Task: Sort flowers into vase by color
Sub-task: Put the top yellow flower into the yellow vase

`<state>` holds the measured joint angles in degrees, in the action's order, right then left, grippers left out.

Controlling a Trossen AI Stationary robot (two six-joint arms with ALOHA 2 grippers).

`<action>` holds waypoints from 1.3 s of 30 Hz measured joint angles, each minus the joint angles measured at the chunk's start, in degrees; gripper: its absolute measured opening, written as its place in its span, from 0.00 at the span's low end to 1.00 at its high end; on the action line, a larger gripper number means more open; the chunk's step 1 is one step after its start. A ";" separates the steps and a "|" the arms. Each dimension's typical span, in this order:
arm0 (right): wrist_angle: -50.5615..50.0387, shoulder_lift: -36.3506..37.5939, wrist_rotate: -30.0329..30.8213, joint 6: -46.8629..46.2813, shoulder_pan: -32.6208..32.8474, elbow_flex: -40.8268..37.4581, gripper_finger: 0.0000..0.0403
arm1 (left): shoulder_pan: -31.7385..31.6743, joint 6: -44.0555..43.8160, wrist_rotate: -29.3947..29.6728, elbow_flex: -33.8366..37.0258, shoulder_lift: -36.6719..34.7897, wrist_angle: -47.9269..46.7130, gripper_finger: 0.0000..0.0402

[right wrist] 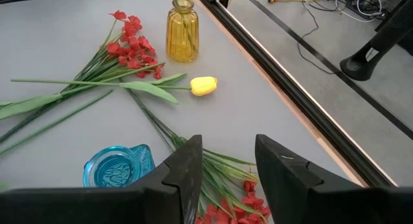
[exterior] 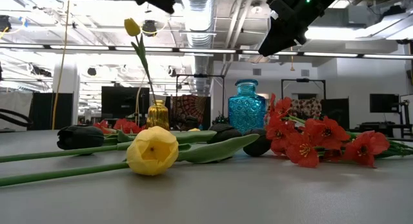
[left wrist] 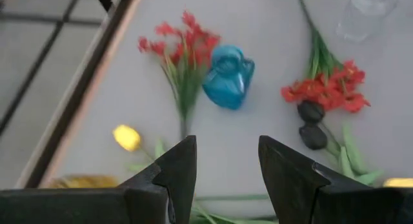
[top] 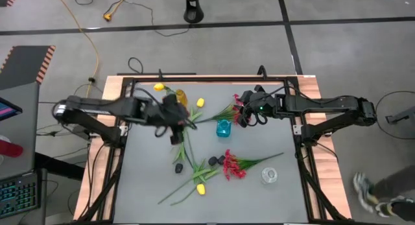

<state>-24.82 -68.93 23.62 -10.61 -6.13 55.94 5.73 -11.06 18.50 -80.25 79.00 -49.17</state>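
Yellow vase: amber glass, upright near the table's far edge; it holds one yellow tulip whose stem rises well above the rim.
Blue vase: turquoise cut glass, upright at mid-table; the right wrist view looks into its mouth and shows no stem inside.
Clear vase: glass, at the near right of the table; nothing can be made out inside it.
Loose yellow tulips: one lies beside the yellow vase with its stem pointing away from it; another lies at the near side of the table.
Black tulips: two heads lie together by the near red spray; a further one lies on the table to the left in the low view.
Red sprays: one spray lies flat between the blue and clear vases; another lies beside the blue vase, under the right arm.
Left gripper: hovers above the table near the yellow vase, fingers apart, nothing between them.
Right gripper: hovers over the red spray beside the blue vase, fingers apart, holding nothing.
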 joint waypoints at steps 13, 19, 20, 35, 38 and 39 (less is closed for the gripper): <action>-0.04 0.00 0.00 0.19 0.00 0.00 0.42 | 3.20 -13.75 8.05 0.01 20.96 -5.50 0.39; -0.59 0.00 0.00 0.57 0.00 0.00 0.42 | 0.33 -13.67 10.79 0.02 27.46 -5.84 0.39; -0.61 0.00 0.00 0.57 -0.02 0.00 0.42 | -0.27 -13.66 11.23 0.02 28.22 -5.88 0.39; -1.05 0.00 0.05 0.60 -0.02 0.00 0.42 | -6.75 -10.55 11.28 10.33 30.51 3.93 0.39; -1.05 0.00 0.07 0.59 -0.02 0.00 0.42 | -7.57 -9.08 11.03 12.18 30.49 7.89 0.39; -1.07 0.00 0.07 0.59 -0.02 0.00 0.42 | -7.83 -9.06 10.78 12.39 30.49 7.98 0.39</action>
<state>-25.89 -68.93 23.68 -10.02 -6.15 55.94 -2.11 -20.12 29.29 -67.86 109.49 -41.19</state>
